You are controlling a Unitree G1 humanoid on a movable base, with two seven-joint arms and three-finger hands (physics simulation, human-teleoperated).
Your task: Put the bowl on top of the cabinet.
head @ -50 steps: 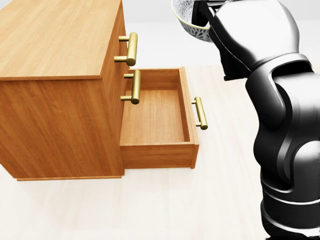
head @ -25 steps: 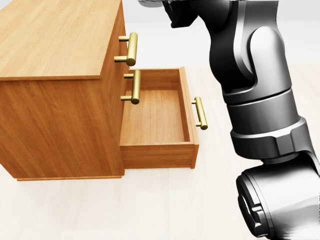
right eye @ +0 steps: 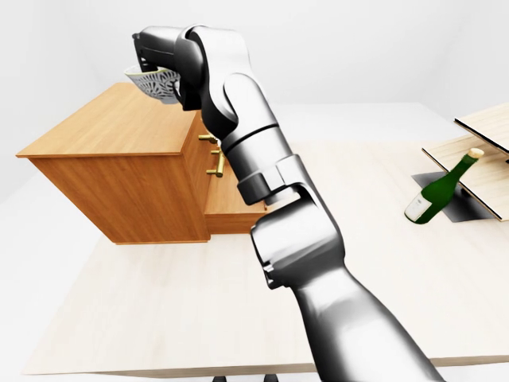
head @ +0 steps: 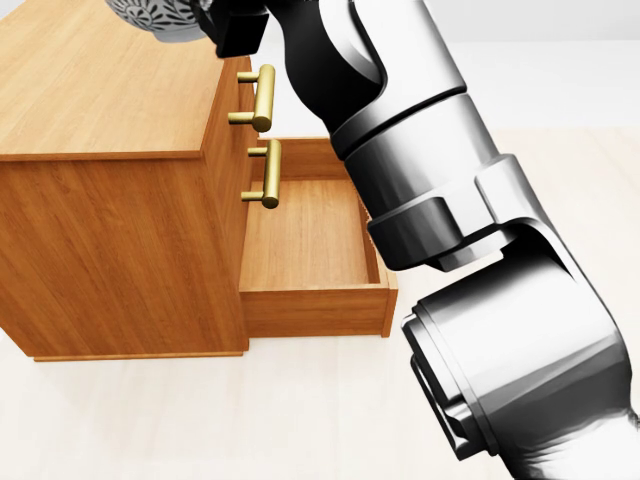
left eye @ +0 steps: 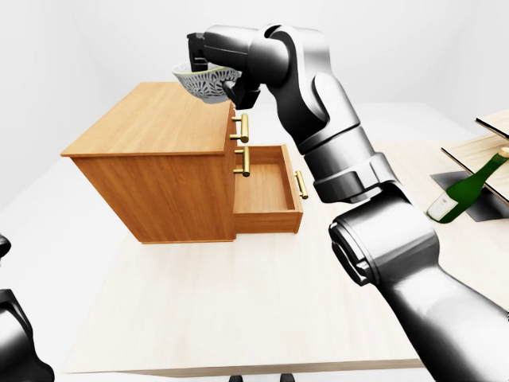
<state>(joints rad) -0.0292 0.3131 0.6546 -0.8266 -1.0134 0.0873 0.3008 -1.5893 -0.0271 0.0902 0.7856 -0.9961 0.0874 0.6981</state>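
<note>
Swung leftward since earlier, the right hand (left eye: 199, 52) clasps the bowl (left eye: 205, 83), which hangs under it above the cabinet (left eye: 151, 121).

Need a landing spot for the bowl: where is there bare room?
The wooden cabinet's flat top is bare left of the right hand, which holds the patterned white bowl over its handle-side edge. The open bottom drawer is empty; the pale table is free toward the left-eye view's bottom. Crowded only near the green glass bottle.

tilted green bottle (left eye: 460, 196); pale table (left eye: 238, 298)
</note>
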